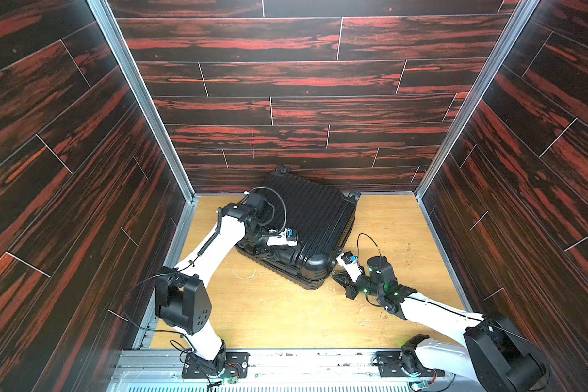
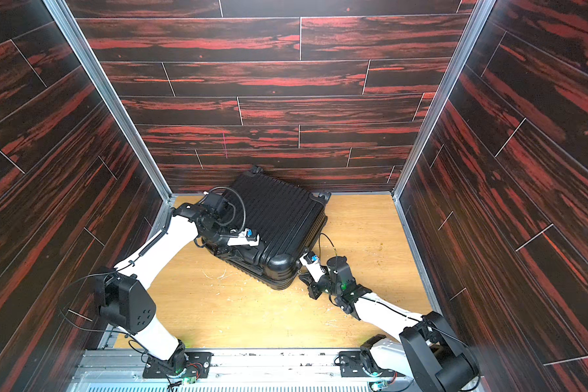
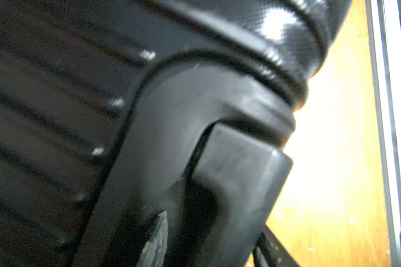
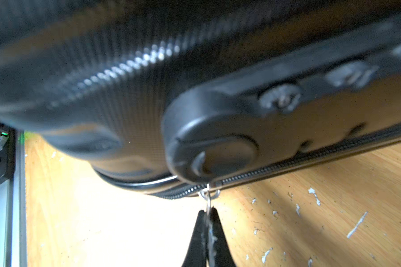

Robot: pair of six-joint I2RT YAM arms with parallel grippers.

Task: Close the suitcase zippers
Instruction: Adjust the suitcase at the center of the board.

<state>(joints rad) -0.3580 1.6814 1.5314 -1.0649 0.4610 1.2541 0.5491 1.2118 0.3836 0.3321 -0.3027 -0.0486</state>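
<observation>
The black ribbed suitcase (image 1: 309,217) (image 2: 279,213) lies flat and skewed on the wooden floor, its lid down. My left gripper (image 1: 275,253) (image 3: 213,240) is at its near-left side, jaws partly open astride a moulded handle (image 3: 241,173). A dark gap shows between one finger (image 3: 158,240) and the handle. At the near-right corner my right gripper (image 1: 335,273) (image 4: 208,210) is shut on a silvery zipper pull tab (image 4: 207,196). The tab hangs from the zipper track (image 4: 310,159) on the rim seam.
The suitcase's far corner, with a caster wheel (image 1: 282,168), sits against the dark back wall (image 1: 286,101). A lock housing (image 4: 213,143) bulges just above the pull tab. Side walls and an aluminium rail (image 1: 286,359) bound the wooden floor (image 1: 269,305).
</observation>
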